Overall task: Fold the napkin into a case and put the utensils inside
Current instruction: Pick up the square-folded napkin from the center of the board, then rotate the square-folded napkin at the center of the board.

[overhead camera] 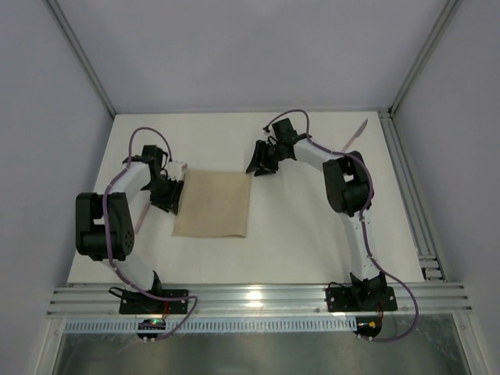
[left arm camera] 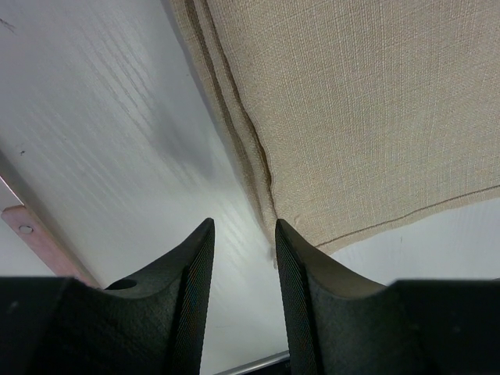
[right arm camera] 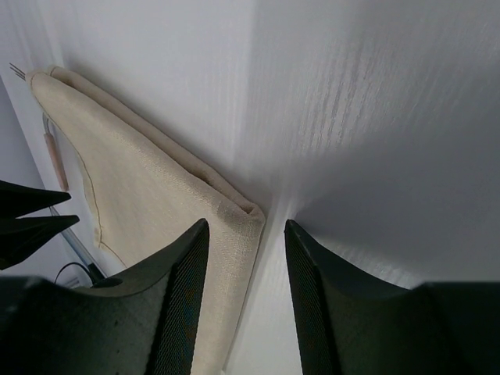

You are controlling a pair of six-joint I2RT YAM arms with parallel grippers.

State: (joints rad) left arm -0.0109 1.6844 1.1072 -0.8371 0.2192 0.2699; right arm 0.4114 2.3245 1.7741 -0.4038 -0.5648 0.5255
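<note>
One knife (overhead camera: 355, 133) well apart from the napkin (overhead camera: 212, 203), right arm (overhead camera: 344, 183) between them

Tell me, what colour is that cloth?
Plain beige napkin, no pattern; clearest in the left wrist view.

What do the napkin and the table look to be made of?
Napkin: beige woven cloth, linen-like, matte; the crossed threads and stitched hem show. Table: white hard board with faint streaked grain and soft sheen, perhaps laminate or painted wood.

White table (overhead camera: 297, 234), folded beige napkin (overhead camera: 212, 205), knife (overhead camera: 356, 133)
</note>
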